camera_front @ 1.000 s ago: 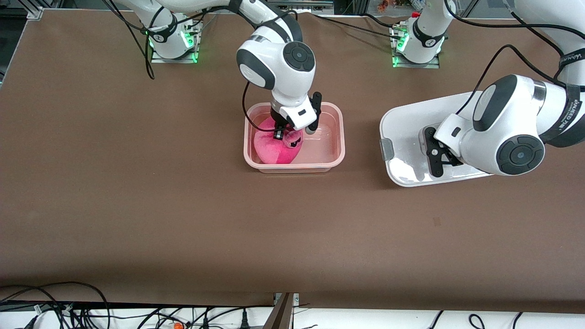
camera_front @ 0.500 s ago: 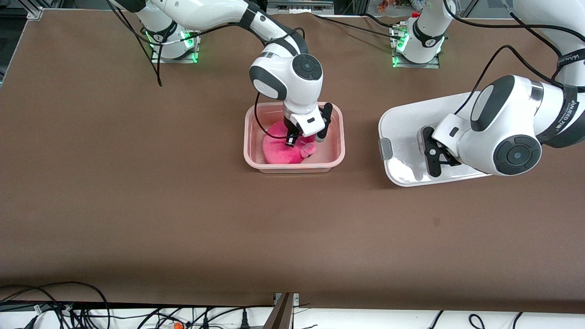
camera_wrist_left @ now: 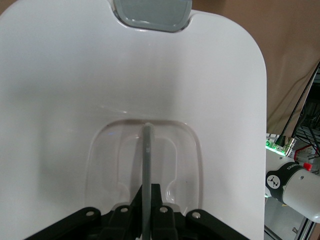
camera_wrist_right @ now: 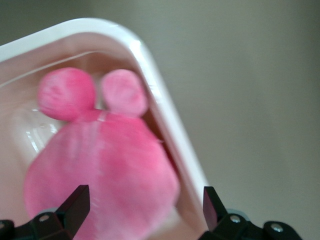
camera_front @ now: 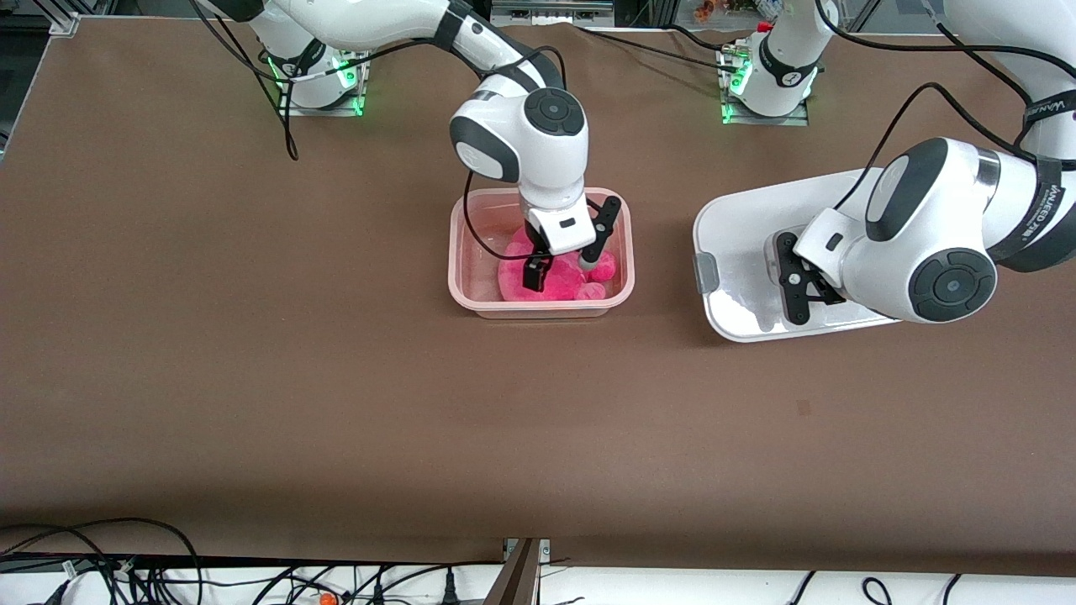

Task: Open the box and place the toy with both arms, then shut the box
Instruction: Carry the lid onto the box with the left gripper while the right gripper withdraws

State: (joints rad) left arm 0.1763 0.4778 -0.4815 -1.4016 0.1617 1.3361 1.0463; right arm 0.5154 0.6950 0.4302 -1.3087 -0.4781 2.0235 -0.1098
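With my right hand [camera_front: 565,273] spread loose above the toy [camera_front: 551,277] in the box [camera_front: 624,277] at centre frame, my left hand [camera_front: 794,286], clenched on the lid [camera_front: 740,231], sits at frame right.

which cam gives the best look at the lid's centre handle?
Left wrist view: the handle runs as a thin grey bar across the lid's recess, pinched by the left hand. In the front view the left arm covers most of the recess, so only the lid's white surface and a grey clip show. The right wrist view misses the lid entirely.

brown table [camera_front: 252,378], cables [camera_front: 126,571] along edge
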